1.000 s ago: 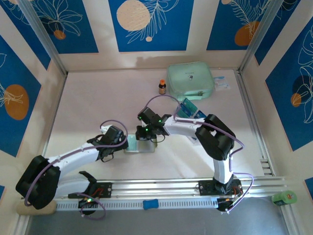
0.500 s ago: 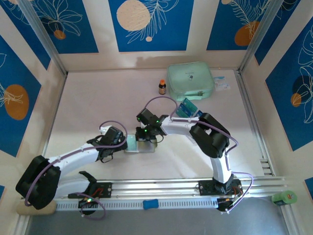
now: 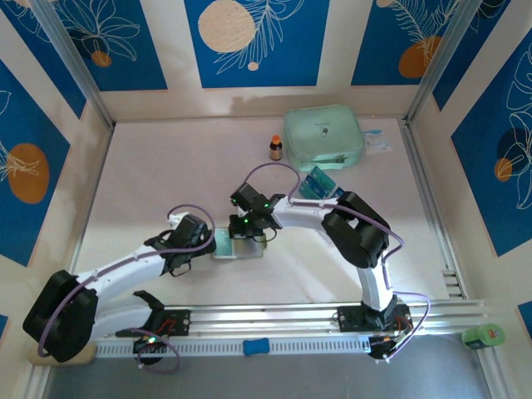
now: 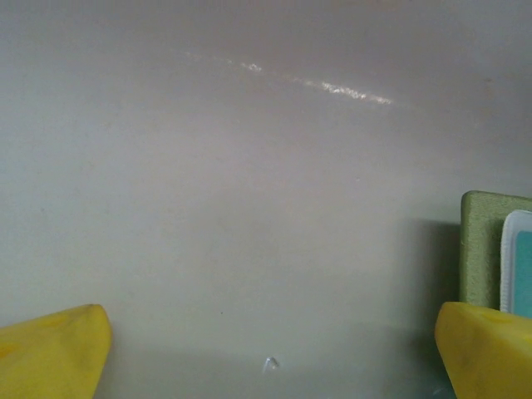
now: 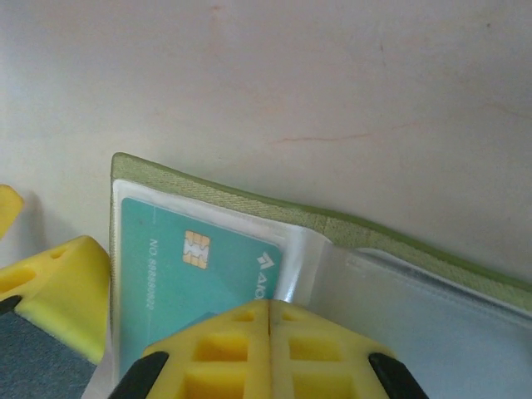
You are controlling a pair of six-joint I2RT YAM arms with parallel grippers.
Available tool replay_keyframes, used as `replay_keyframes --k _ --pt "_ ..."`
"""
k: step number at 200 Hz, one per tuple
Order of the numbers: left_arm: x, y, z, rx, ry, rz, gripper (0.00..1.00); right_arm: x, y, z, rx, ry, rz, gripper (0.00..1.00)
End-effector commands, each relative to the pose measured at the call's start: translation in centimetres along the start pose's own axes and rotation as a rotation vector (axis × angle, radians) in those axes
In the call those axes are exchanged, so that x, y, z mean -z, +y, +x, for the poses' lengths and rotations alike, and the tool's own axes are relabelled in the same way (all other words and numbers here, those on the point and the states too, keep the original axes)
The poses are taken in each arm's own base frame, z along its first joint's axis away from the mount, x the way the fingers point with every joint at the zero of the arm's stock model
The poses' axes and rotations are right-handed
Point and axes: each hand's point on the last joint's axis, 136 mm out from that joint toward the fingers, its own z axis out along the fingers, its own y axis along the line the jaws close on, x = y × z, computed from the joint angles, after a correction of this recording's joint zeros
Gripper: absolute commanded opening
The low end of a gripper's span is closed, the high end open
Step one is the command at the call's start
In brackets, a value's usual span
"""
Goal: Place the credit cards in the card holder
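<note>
Right wrist cam: card holder [image 5: 249, 204] open, long axis upper-left to lower-right, credit card [image 5: 191, 258] in pocket at frame left. My right tool [image 5: 268, 332] closed, left tool [image 4: 270, 349] wide open, both empty.

The top external camera looks steeply down from above and behind both arm bases [image 3: 158, 328], far enough to take in the whole worktop [image 3: 166, 183] and its walls [image 3: 249, 41]. The left wrist camera sits very near the worktop, facing across it past the left pincer [image 4: 270, 353], while the right wrist camera hangs close over the open card holder [image 5: 249, 204], the right pincer [image 5: 268, 328] at its lower edge. All three share the card holder, its olive end at the left wrist view's right margin.
</note>
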Motion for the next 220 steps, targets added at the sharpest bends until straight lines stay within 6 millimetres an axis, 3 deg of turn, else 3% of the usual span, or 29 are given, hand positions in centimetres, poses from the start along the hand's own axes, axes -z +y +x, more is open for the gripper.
replay_keyframes --k 1,55,75,98,131,183,220 --pt "0.8 0.0 -0.9 0.000 -0.018 -0.001 1.00 2.7 1.2 -0.4 0.025 -0.029 -0.035 0.00" --pt "3.3 -1.4 -3.4 -0.018 -0.058 0.048 1.00 5.9 -1.2 -0.2 0.036 -0.085 0.028 0.04" --pt "4.5 -2.2 -4.5 -0.026 -0.079 0.080 1.00 7.1 -2.8 0.1 0.036 -0.107 0.074 0.11" --pt "5.6 -3.7 -5.7 -0.043 -0.089 0.134 1.00 8.1 -4.8 0.8 0.032 -0.123 0.127 0.26" --pt "6.4 -6.2 -6.7 -0.058 -0.066 0.213 1.00 7.7 -6.7 1.7 0.024 -0.111 0.176 0.39" --pt "7.0 -10.3 -7.1 -0.057 -0.031 0.328 1.00 5.9 -8.1 1.6 0.005 -0.092 0.197 0.37" --pt "7.6 -13.5 -6.5 -0.064 -0.017 0.398 1.00 6.5 -9.0 1.2 -0.025 -0.121 0.187 0.21"
